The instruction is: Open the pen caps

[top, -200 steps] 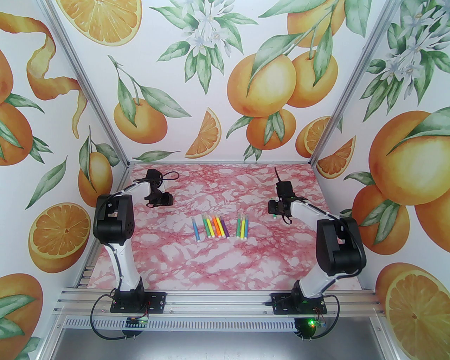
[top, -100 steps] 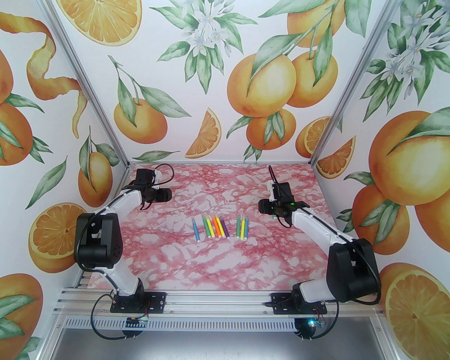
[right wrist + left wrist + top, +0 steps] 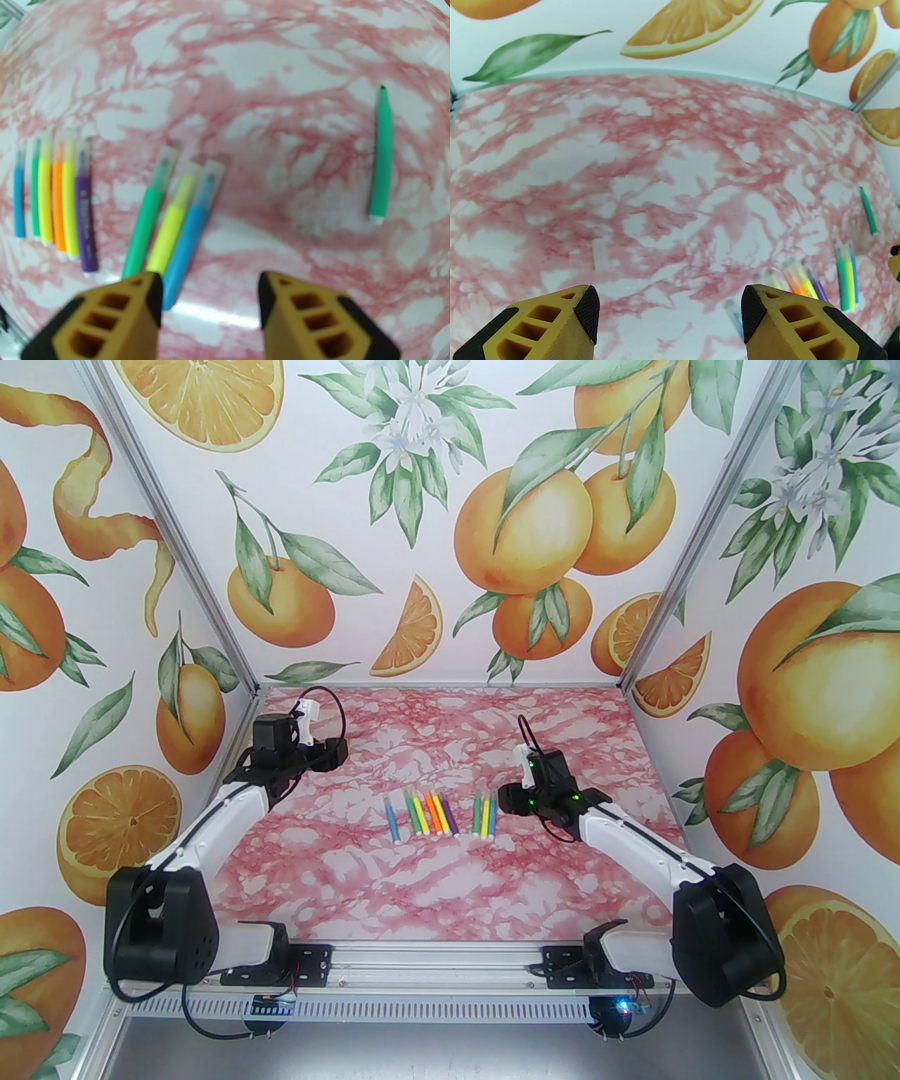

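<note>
Two rows of pens lie mid-table: six side by side [image 3: 422,815] and three to their right [image 3: 484,813]. They carry clear pen caps [image 3: 211,172] at their far ends. One green pen [image 3: 381,154] lies alone farther right, its tip bare. A loose clear cap [image 3: 599,255] rests on the table ahead of my left gripper [image 3: 669,306], which is open and empty at the back left [image 3: 339,751]. My right gripper [image 3: 211,291] is open and empty. It hovers just right of the three pens [image 3: 508,799], its left finger [image 3: 147,302] over their near ends.
The pink marbled table [image 3: 436,894] is boxed in by orange-print walls [image 3: 450,536] on three sides. Metal corner posts [image 3: 647,641] stand at the back corners. Wide bare tabletop lies between the pens and the arm bases.
Both arms have folded down, their elbows dropping toward the near edge. My right gripper moved left and nearer, up to the three pens. My left gripper's jaws spread wider.
</note>
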Controlling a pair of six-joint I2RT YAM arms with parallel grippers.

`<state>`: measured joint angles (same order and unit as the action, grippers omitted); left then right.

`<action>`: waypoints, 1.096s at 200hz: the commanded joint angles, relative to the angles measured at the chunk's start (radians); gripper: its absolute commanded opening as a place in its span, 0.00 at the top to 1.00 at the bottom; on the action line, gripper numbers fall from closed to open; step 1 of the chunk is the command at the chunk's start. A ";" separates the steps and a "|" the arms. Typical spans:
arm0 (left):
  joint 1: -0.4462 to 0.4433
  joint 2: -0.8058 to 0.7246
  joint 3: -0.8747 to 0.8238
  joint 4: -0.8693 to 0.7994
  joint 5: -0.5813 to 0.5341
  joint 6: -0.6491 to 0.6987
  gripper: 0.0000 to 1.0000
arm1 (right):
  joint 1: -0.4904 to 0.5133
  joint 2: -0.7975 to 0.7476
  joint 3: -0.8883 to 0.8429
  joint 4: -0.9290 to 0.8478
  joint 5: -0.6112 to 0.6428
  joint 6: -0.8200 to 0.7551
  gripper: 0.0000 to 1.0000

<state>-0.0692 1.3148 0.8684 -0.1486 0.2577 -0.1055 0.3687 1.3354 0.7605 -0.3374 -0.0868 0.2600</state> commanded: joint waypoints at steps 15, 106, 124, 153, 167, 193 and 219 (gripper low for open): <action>-0.027 -0.099 -0.050 0.062 -0.035 0.004 0.29 | 0.039 0.025 -0.025 0.024 -0.004 0.040 0.52; -0.052 -0.140 -0.066 0.070 -0.043 0.018 0.29 | 0.105 0.149 -0.026 0.069 0.035 0.100 0.56; -0.053 -0.144 -0.066 0.066 -0.049 0.018 0.29 | 0.108 0.171 -0.024 0.066 0.050 0.106 0.57; -0.054 -0.147 -0.064 0.062 -0.057 0.021 0.29 | 0.111 0.198 -0.021 0.067 0.066 0.113 0.58; -0.056 -0.146 -0.063 0.057 -0.061 0.021 0.29 | 0.113 0.209 -0.018 0.069 0.070 0.115 0.59; -0.055 -0.148 -0.061 0.054 -0.063 0.021 0.29 | 0.117 0.223 -0.015 0.077 0.065 0.120 0.59; -0.057 -0.153 -0.062 0.055 -0.066 0.023 0.29 | 0.121 0.238 -0.006 0.061 0.084 0.122 0.60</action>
<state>-0.1204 1.1900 0.8112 -0.1085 0.2012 -0.0967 0.4808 1.5440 0.7349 -0.2714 -0.0433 0.3687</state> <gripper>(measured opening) 0.709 0.398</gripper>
